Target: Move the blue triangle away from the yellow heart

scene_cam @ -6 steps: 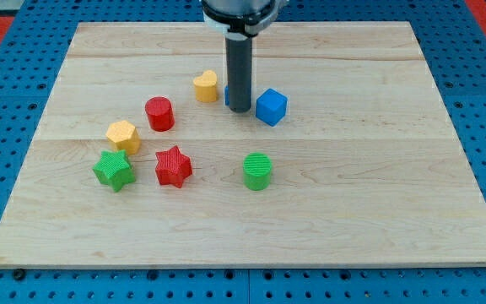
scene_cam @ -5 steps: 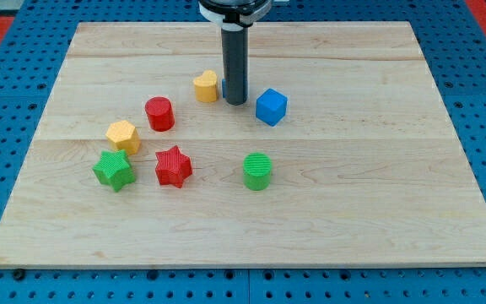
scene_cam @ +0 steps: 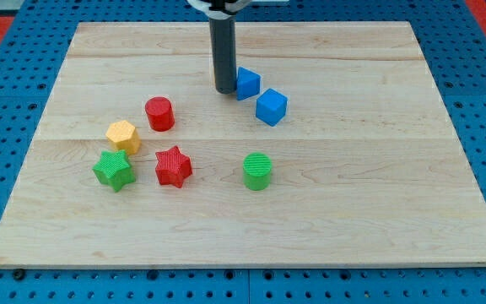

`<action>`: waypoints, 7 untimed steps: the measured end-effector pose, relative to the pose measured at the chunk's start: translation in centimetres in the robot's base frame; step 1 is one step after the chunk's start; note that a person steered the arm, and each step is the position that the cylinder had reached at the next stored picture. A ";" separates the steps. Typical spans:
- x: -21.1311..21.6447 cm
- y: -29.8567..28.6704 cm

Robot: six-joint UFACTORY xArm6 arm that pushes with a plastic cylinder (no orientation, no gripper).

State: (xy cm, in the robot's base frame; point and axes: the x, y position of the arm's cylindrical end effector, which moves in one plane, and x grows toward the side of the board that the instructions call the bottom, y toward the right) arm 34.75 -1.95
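Note:
The blue triangle (scene_cam: 248, 84) lies on the wooden board (scene_cam: 378, 169) near the view's top centre. My tip (scene_cam: 224, 90) stands just to its left, touching or almost touching it. The yellow heart does not show anywhere in the view; the dark rod stands about where it lay earlier and may hide it. A blue cube (scene_cam: 271, 107) sits just below and right of the triangle.
A red cylinder (scene_cam: 159, 113), a yellow hexagon (scene_cam: 122, 136), a green star (scene_cam: 113, 170) and a red star (scene_cam: 173, 165) cluster at the left. A green cylinder (scene_cam: 257, 171) stands below the centre.
The rod has moved left and up. The blue triangle, earlier hidden behind it, now shows on its right. The yellow heart, earlier visible to the rod's left, no longer shows.

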 end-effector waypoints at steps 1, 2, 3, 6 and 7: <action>0.0 1.5; 0.0 3.5; -0.3 6.3; -2.2 13.8; -2.9 16.1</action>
State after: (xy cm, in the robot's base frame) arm 31.86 14.16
